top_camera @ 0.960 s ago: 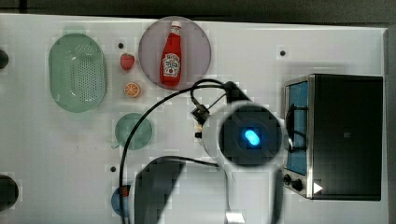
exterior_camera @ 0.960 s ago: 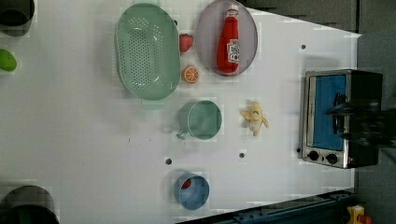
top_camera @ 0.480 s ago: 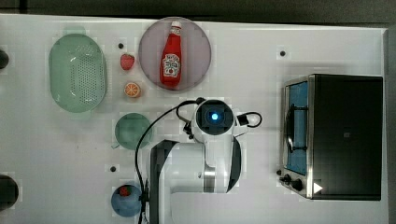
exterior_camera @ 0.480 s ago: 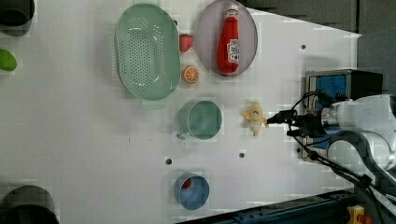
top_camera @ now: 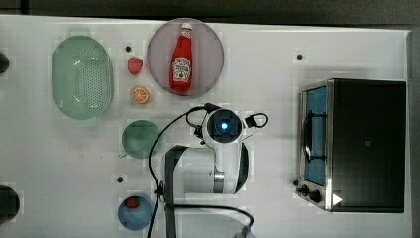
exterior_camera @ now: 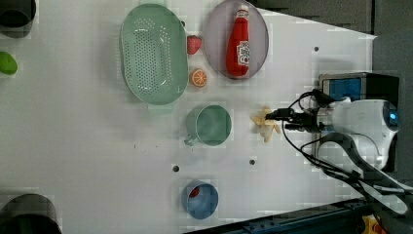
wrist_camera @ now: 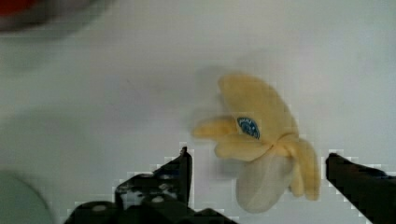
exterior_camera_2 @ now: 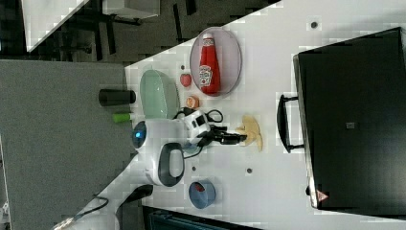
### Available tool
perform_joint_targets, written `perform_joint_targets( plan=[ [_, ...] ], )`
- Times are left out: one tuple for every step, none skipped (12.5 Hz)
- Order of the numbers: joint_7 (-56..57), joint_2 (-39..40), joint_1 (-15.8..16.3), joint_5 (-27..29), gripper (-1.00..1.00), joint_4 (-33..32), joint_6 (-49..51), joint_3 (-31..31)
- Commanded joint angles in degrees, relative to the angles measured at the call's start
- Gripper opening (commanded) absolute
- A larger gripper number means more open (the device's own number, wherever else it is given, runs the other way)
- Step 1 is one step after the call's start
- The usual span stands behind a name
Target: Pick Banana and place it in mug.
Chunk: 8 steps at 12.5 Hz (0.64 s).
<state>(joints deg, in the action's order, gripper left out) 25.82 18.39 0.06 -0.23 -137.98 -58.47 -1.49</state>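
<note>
Over banana (wrist_camera: 261, 140) | gripper (wrist_camera: 257, 186) now lowered from above, jaws wide, straddling, no grip | ready to close; mug (exterior_camera: 210, 125) empty

- Pale-green perforated colander (top_camera: 82, 77): lies near the top view's left edge of the white table (top_camera: 277, 54).
- Ketchup bottle (top_camera: 182, 64): lies flat on a grey round plate (top_camera: 210, 44).
- Strawberry (top_camera: 134, 65): sits between colander and plate.
- Orange slice (top_camera: 140, 94): just below the strawberry in the top view.
- Blue bowl (top_camera: 133, 215): holds a small red item.
- Toaster oven (top_camera: 366, 144): stands at the top view's right.
- Green round object (exterior_camera: 7, 63): near the left view's left edge.
</note>
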Motion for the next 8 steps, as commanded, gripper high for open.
perform_joint_targets(
  plan=[
    [2.3,1.4,0.1,-0.1,1.00,0.3,-4.6,0.0],
    [2.3,2.4,0.1,-0.1,1.00,0.2,-5.2,0.0],
    [2.2,3.1,0.0,-0.1,1.00,0.2,-5.2,0.0],
    [2.2,3.8,0.0,-0.1,0.95,0.2,-5.6,0.1],
    [2.2,4.0,0.0,-0.1,0.74,0.2,-6.6,0.1],
    [2.2,4.0,0.0,-0.1,0.32,0.2,-8.5,0.1],
    [2.2,4.0,0.0,-0.1,0.13,-0.2,-8.7,0.1],
    [2.2,4.0,0.0,-0.1,-0.09,-0.3,-9.0,0.1]
  ],
)
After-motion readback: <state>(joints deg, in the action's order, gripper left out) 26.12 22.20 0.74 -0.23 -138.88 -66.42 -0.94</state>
